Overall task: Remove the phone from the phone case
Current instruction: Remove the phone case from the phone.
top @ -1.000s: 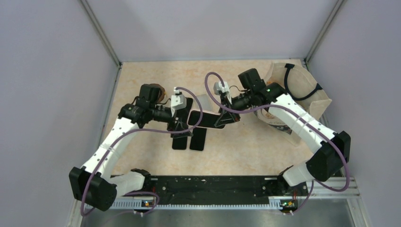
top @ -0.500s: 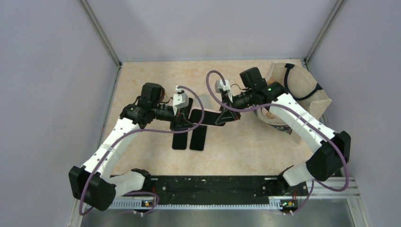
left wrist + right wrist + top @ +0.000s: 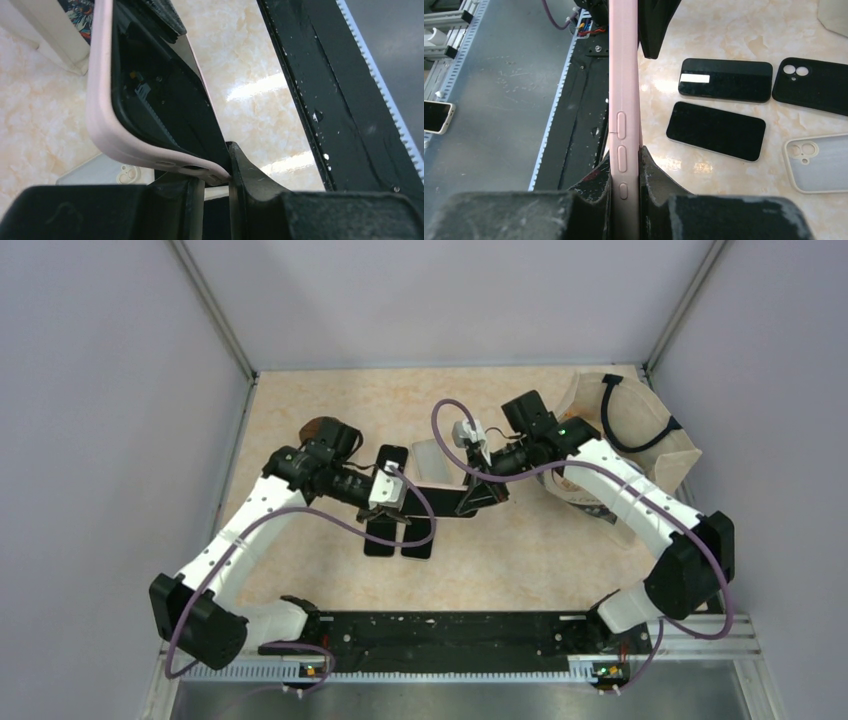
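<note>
Phone case (image 3: 100, 125): pink, lifted off the bench (image 3: 734, 30) and spanning the gap between the two arms.
Phone (image 3: 160, 95): dark, seated inside the pink rim.
Left fingers (image 3: 234, 165): narrow, pinching the rim at one corner of the phone case.
Right fingers (image 3: 646, 167): narrow, clamped across the side of the phone case, just beside its buttons.
Below: two black slabs (image 3: 716, 131) lie side by side, with a black case (image 3: 811, 85) and a clear case (image 3: 819, 162) near them.
</note>
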You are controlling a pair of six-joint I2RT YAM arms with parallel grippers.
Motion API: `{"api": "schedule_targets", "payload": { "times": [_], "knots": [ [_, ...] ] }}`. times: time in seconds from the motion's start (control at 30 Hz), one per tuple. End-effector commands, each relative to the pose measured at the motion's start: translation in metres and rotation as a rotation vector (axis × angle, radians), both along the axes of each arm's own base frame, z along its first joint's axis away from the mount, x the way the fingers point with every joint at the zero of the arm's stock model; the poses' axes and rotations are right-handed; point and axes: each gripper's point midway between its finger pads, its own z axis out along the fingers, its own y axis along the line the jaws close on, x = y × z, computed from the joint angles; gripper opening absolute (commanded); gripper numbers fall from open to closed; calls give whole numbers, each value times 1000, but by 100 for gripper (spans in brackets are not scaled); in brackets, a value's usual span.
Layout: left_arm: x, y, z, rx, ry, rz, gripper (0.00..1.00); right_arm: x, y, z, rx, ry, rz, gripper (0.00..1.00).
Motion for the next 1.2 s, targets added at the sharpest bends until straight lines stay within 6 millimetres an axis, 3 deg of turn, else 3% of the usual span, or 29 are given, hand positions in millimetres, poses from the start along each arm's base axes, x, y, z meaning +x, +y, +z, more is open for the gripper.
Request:
{"api": "schedule_targets", "payload": {
  "times": [0.0, 0.17, 0.5, 0.67, 0.83, 1.17],
  "knots": [
    [3, -5, -4, 55, -297, -234, 0, -20, 11, 40, 182, 76, 122, 0],
    [16, -19, -4, 78, -365, -293, 0, -29, 12, 40, 194, 94, 151, 0],
    [41, -40, 8, 46, -384, -241, 0, -37, 12, 36, 198, 112, 176, 0],
    [58, -56, 20, -12, -239, -69, 0, -43, 15, 33, 191, 97, 189, 0],
    [52, -69, 21, -98, -69, -21, 0, -46, 14, 35, 193, 82, 195, 0],
    [72, -83, 30, -235, 173, 119, 0, -54, 16, 35, 189, 60, 215, 0]
  ]
}}
